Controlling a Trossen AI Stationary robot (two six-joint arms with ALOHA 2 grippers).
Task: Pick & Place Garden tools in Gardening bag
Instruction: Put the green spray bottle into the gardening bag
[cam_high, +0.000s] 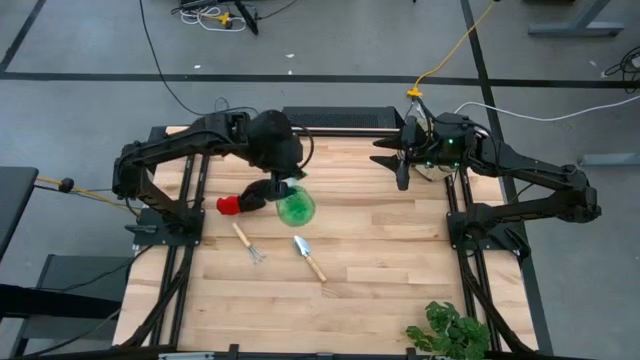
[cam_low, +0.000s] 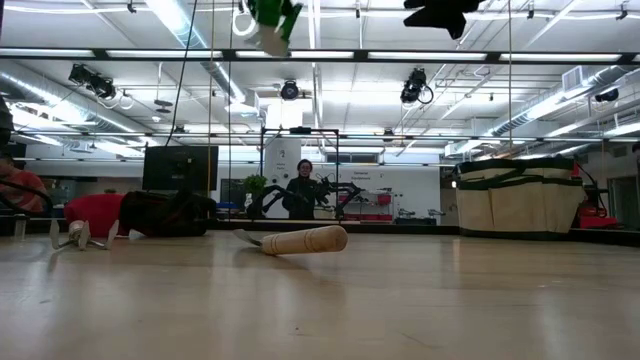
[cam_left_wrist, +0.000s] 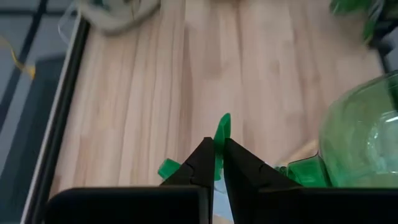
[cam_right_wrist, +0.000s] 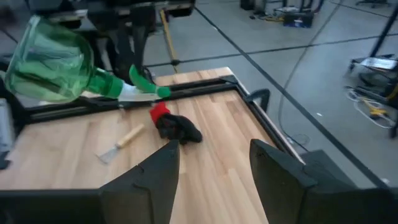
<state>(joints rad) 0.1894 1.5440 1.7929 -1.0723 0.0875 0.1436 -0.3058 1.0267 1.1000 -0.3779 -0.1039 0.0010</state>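
My left gripper is shut on the green spray bottle, which is held high above the table's middle. The bottle also shows in the right wrist view and at the top of the low view. The red-and-black glove lies just left of it. The mini rake and the trowel lie flat nearer the front. The beige bag stands at the far right; in the high view my right arm hides it. My right gripper hovers open there. No pruning shears show. My left gripper pinches a thin green part of the bottle's spray head between its two fingers. The fingers come from above, pointing down. The bottle is lifted clear of the table and lies tilted on its side, its round body toward the table's front.
A leafy green plant sits at the front right corner. Bare wood lies between the tools and the right arm. A person shows in the room behind the table.
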